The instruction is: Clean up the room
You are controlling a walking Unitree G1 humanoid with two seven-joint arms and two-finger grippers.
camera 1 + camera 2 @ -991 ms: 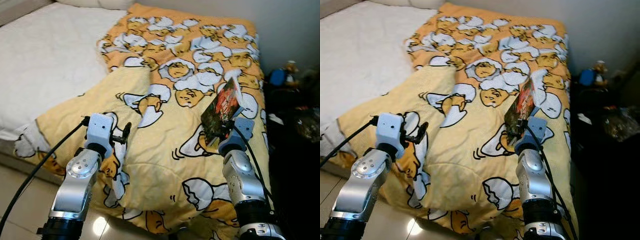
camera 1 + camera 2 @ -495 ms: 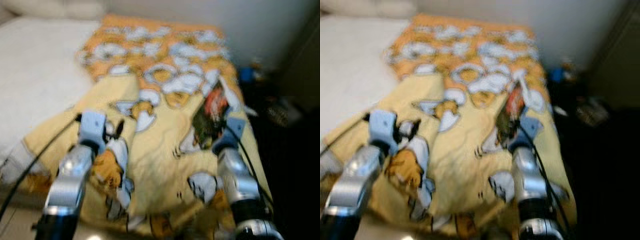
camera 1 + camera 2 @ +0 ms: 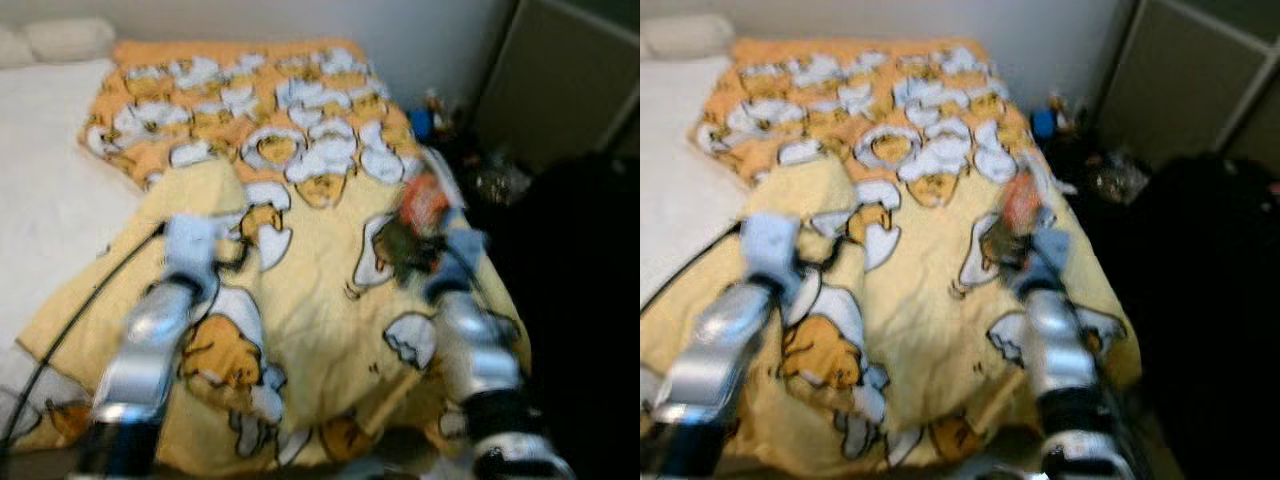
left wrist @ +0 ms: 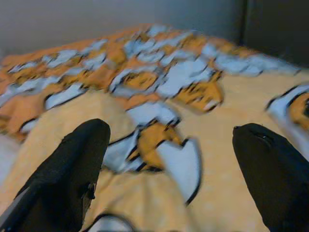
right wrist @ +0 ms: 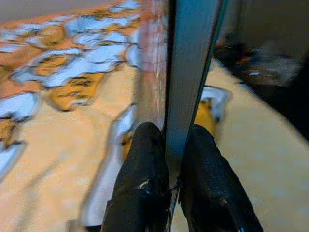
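Observation:
My right gripper [image 5: 175,159] is shut on a thin book [image 3: 420,215] with a red and dark cover, held upright above the yellow cartoon blanket [image 3: 320,300]. In the right wrist view the book's edge [image 5: 190,72] rises between the two black fingers [image 5: 145,179]. My left gripper [image 4: 174,159] is open, its fingers [image 4: 72,164] spread wide with nothing between them, hovering over the blanket's left part [image 3: 820,260]. Both eye views are blurred.
The blanket covers the right part of a bed with a white sheet [image 3: 50,200] and pillows [image 3: 60,38] at the back left. To the right lie small cluttered things [image 3: 440,115] on a dark floor, a beige panel [image 3: 560,80] and a dark mass [image 3: 1210,300].
The whole view has swung to the right, so the bed sits further left and the dark area and beige panel have come into view. The right gripper still holds the book.

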